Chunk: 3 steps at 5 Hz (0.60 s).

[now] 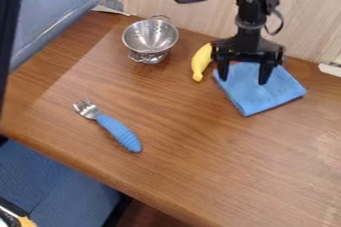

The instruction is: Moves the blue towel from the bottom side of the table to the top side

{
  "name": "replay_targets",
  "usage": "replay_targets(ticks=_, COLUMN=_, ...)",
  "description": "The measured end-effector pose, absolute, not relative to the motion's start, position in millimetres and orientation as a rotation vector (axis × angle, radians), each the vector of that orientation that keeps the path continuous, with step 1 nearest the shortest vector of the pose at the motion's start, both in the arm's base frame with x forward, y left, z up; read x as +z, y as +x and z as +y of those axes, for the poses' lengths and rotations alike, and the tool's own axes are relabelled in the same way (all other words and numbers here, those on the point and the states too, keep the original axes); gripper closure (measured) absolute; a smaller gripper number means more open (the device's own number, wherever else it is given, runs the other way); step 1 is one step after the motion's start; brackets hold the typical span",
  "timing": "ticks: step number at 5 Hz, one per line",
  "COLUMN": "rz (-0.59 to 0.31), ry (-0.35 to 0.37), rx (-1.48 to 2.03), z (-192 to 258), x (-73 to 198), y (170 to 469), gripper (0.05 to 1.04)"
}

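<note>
The gripper [244, 74] hangs down at the upper right of the camera view, its two fingers spread apart, so it is open. Under and just in front of it lies the blue towel [261, 96], folded into a rough square near the table's top side. Part of the towel's far edge is hidden behind the gripper. Whether the fingertips touch the cloth, I cannot tell.
A yellow banana [200, 62] lies just left of the gripper. Further left stands a metal colander [150, 37]. A fork with a blue handle [120, 132] rests on the left part of the wooden table [200, 161]. A wall rises behind the table's top edge.
</note>
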<state>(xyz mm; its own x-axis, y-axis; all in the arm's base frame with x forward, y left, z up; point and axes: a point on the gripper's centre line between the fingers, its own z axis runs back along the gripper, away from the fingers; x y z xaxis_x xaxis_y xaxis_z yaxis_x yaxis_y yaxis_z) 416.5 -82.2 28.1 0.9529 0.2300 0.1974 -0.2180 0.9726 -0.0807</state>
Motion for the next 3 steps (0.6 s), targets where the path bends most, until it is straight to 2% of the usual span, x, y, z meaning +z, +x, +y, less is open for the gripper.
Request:
replay_targets(ticks=2, rz=-0.276, ry=-0.082, rx=0.246, z=-74, x=70, y=409, gripper=0.085)
replay_targets(ticks=3, rz=-0.280, ry=-0.083, rx=0.245, z=-73, x=71, y=409, gripper=0.085)
